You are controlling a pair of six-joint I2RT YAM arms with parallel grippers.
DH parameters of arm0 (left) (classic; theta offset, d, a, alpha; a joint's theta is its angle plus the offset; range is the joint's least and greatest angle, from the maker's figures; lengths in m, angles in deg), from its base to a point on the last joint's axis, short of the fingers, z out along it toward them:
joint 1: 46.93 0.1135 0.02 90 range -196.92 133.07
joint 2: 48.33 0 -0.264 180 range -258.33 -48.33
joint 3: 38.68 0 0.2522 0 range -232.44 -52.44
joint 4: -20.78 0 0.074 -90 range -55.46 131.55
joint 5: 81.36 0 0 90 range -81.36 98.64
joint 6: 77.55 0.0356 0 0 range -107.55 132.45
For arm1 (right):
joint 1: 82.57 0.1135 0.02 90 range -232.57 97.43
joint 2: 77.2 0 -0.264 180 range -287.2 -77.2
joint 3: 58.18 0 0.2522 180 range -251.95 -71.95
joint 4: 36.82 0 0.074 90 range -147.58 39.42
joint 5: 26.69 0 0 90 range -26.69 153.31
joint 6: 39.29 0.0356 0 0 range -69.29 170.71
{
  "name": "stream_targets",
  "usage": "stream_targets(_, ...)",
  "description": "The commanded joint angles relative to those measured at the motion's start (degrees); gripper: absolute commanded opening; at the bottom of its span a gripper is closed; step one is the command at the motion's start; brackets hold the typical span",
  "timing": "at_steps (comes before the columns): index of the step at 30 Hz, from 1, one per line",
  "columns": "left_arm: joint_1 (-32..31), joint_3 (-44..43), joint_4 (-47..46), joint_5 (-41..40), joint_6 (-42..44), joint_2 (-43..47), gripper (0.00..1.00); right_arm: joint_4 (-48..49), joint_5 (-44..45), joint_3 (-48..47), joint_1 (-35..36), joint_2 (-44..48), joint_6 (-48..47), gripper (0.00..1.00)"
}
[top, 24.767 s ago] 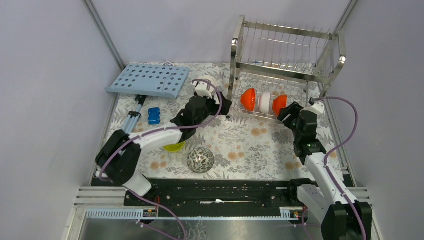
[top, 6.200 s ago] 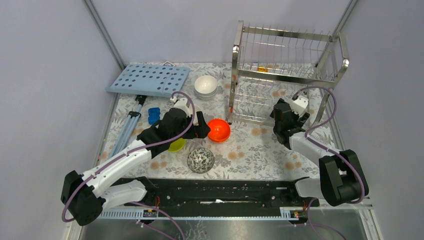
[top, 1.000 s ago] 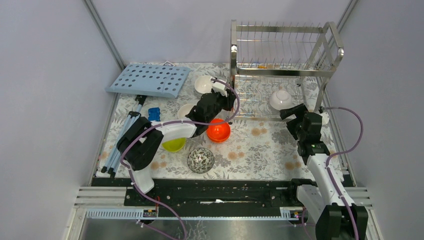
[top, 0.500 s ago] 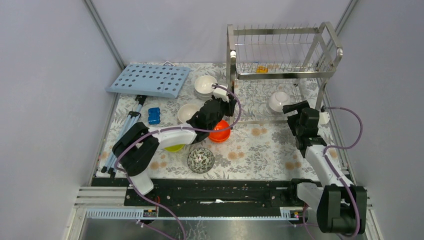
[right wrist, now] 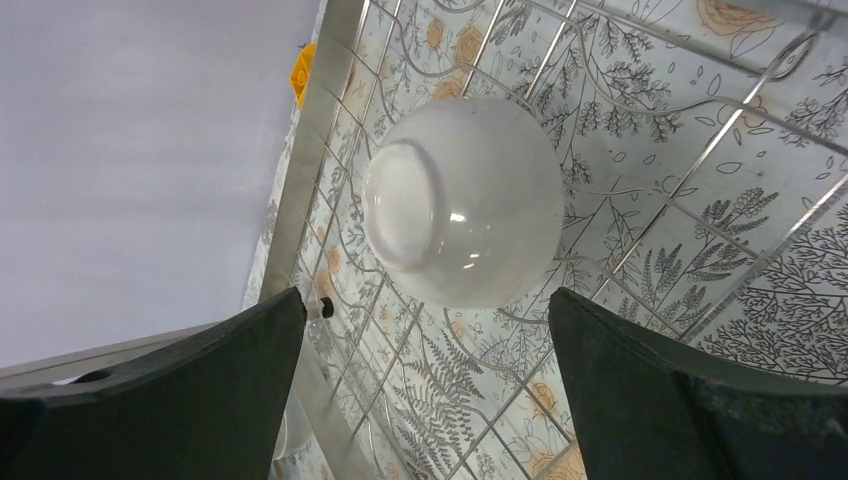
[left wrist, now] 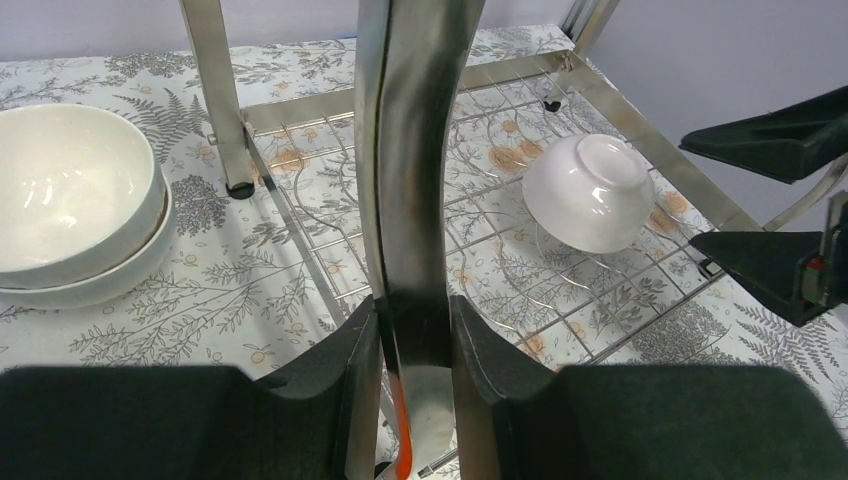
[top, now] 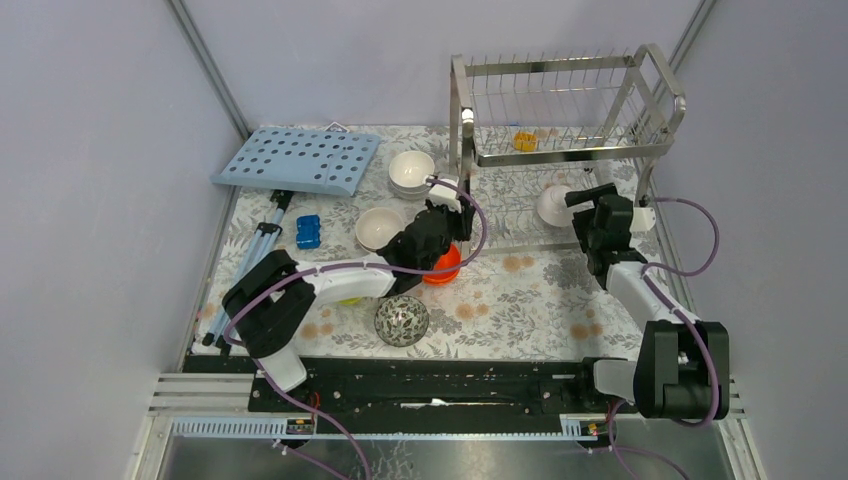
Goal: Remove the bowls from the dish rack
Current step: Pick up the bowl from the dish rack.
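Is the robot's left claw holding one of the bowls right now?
No, the left gripper is clamped on an upright steel post of the dish rack.
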State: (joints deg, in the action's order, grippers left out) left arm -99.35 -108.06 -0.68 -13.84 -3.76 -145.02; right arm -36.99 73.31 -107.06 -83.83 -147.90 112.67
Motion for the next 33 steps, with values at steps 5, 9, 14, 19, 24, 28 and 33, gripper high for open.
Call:
stream_targets(5,-3.3,-0.5,-4.0,-0.1,0.1,3.1,0.0,-3.2,3.2,-3.6,2.6,-4.1,1.0,0.99)
stream_targets(9,-3.4,-0.2,-4.1,-0.5,0.0,3.6,0.0,-6.6,5.2,-4.8,3.6,-5.7,1.2,1.0)
stream_targets(14,-3.4,0.2,-4.4,-1.1,0.2,4.3,0.0,-8.2,7.8,-4.8,3.7,-6.8,1.7,1.0)
stream_targets(19,-3.5,0.7,-4.7,-1.0,-0.2,4.6,0.0,-8.7,10.3,-4.6,3.6,-8.2,2.2,1.0)
stream_targets(24,-3.8,1.2,-5.0,-0.9,-0.6,4.6,0.0,-9.6,10.2,-6.6,3.7,-11.5,1.2,1.0)
stream_targets(28,-3.9,1.2,-5.2,-0.7,-0.6,4.9,0.0,-9.7,10.7,-7.1,3.5,-13.5,1.0,1.0)
stream_targets(33,-4.4,1.0,-5.3,-0.4,-0.8,5.0,0.0,-12.3,10.7,-8.3,2.7,-15.8,1.9,1.0)
